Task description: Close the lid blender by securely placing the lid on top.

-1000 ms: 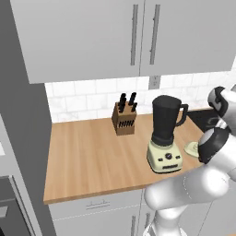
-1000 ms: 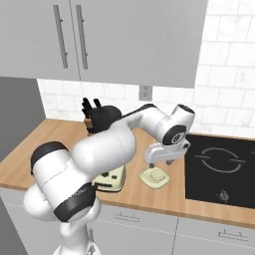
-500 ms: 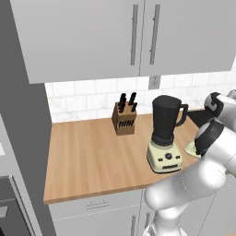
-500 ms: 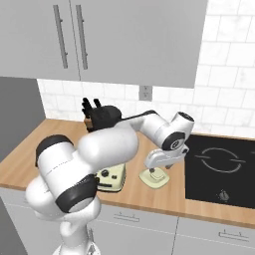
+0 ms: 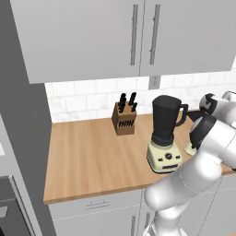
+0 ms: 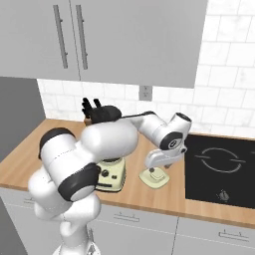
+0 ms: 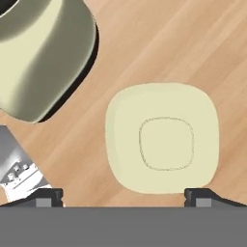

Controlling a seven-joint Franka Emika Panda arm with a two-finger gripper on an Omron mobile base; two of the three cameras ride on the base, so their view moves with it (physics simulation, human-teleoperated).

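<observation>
The pale cream-green lid (image 7: 163, 139) lies flat on the wooden counter, raised centre up. My gripper (image 7: 125, 197) hangs open just above it, with one dark fingertip (image 7: 48, 197) on each side of the lid's near edge and nothing between them. In the right base view the gripper (image 6: 158, 167) hovers right over the lid (image 6: 155, 179), to the right of the blender. The blender (image 5: 165, 133) stands upright with a cream base and a tall dark jar whose top is uncovered. Its base (image 7: 43, 53) shows at the upper left of the hand view.
A wooden knife block (image 5: 124, 120) stands at the back by the tiled wall, left of the blender. A black cooktop (image 6: 219, 164) lies just right of the lid. Wall cabinets (image 5: 133, 37) hang overhead. My own arm crosses in front of the blender base (image 6: 112, 174).
The hand has come down a little closer to the lid, with the jaws still open. The lid and blender have not moved.
</observation>
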